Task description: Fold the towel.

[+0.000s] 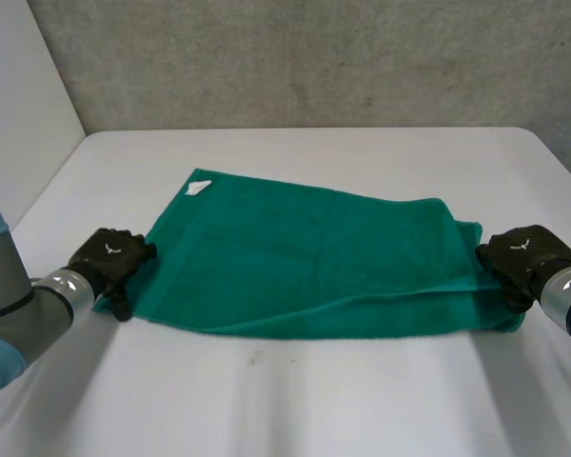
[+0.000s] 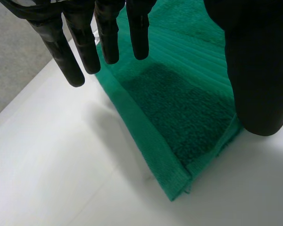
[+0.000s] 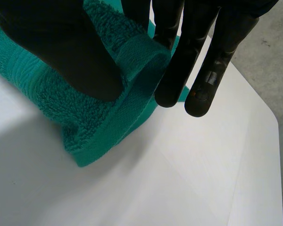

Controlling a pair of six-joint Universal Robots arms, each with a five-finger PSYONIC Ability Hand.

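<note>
A green towel (image 1: 295,257) lies folded in half on the white table (image 1: 314,400), its fold along the far side. My left hand (image 1: 109,257) hovers at the towel's near left corner. In the left wrist view the hand (image 2: 85,42) is open: its fingers are straight and its thumb stands apart above the towel corner (image 2: 179,117), holding nothing. My right hand (image 1: 521,255) is at the towel's right edge. The right wrist view has that hand (image 3: 61,47) pinching a raised fold of towel (image 3: 85,127) between thumb and fingers.
A small white label (image 1: 199,188) sits at the towel's far left corner. A grey wall rises behind the table's far edge. Bare table lies in front of the towel and beyond both hands.
</note>
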